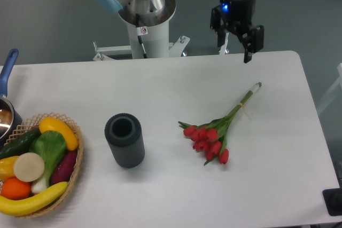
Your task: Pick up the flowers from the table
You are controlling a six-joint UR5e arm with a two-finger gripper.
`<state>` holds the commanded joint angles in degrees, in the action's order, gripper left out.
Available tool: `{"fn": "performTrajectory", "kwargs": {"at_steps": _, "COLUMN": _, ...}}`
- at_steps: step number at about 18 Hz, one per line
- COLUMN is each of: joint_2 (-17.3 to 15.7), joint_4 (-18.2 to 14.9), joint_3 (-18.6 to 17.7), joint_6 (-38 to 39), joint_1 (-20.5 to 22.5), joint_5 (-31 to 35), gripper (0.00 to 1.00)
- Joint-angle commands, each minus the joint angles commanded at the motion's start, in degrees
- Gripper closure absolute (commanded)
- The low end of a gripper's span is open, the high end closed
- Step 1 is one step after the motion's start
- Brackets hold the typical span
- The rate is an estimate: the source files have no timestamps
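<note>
The flowers (214, 134), a small bunch of red tulips with green leaves, lie flat on the white table (176, 86), right of centre. Their long thin stems (246, 100) point up and to the right. My gripper (234, 52) hangs above the table's far edge, well behind the stem ends. Its two dark fingers (248, 52) stand apart, and nothing is between them.
A dark grey ribbed cylinder (124, 140) stands upright left of the flowers. A wicker basket (75, 169) of toy fruit and vegetables sits at the front left corner. A pot with a blue handle (6, 78) is at the left edge. The arm's white base (149, 30) stands behind the table.
</note>
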<state>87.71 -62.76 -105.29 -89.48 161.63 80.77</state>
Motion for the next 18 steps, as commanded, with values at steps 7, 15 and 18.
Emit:
{"fn": "performTrajectory", "kwargs": {"at_steps": 7, "joint_2": 4.2, "joint_4": 0.3, "joint_3": -0.2, "joint_6": 4.6, "joint_1": -0.2, "joint_5": 0.1, "gripper": 0.0}}
{"fn": "performTrajectory", "kwargs": {"at_steps": 15, "joint_2": 11.0, "joint_4": 12.3, "joint_3": -3.6, "joint_6": 8.0, "joint_1": -2.1, "joint_5": 0.4, "gripper": 0.0}}
{"fn": "performTrajectory", "kwargs": {"at_steps": 18, "joint_2": 12.7, "joint_4": 13.6, "joint_3": -4.0, "joint_6": 8.1, "joint_1": -2.3, "joint_5": 0.4, "gripper": 0.0}}
